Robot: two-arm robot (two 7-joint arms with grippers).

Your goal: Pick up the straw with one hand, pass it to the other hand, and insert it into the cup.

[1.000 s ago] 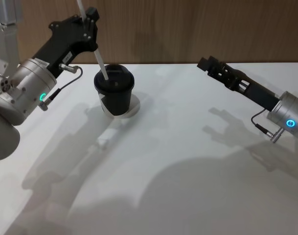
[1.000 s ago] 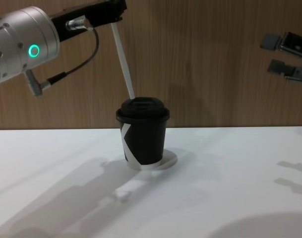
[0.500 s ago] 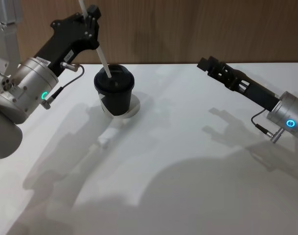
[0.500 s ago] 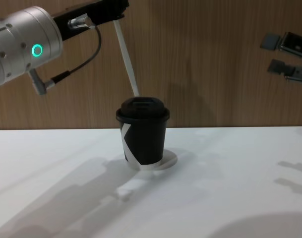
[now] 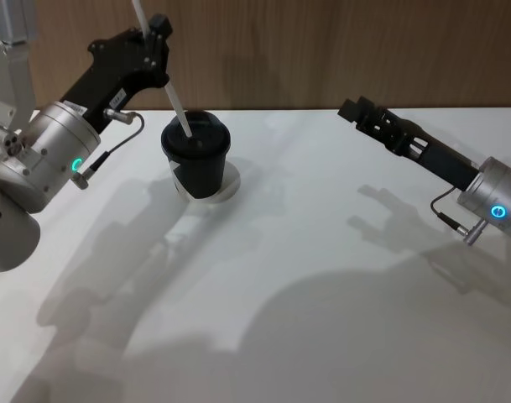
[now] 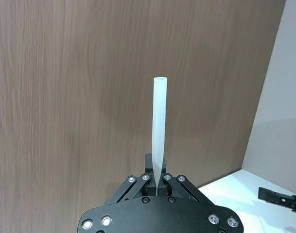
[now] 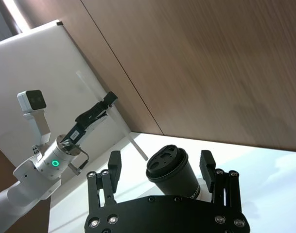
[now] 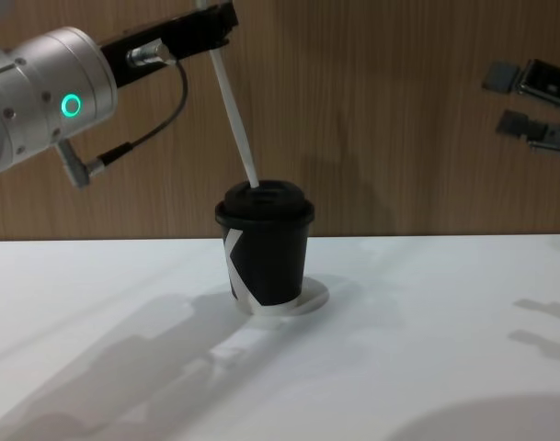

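Left tool (image 5: 154, 34) clenched on long thin white straw (image 5: 167, 84), axis tilted, tip at lid of black paper cup (image 5: 196, 159) below-right. Right tool (image 5: 353, 109) released, well apart.

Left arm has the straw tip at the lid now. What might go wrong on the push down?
1. The straw leans steeply in the left gripper; pushed at that angle its tip may skid across the lid instead of entering.
2. A sideways push could tip the cup.

The right gripper hangs open well away, unable to steady it.
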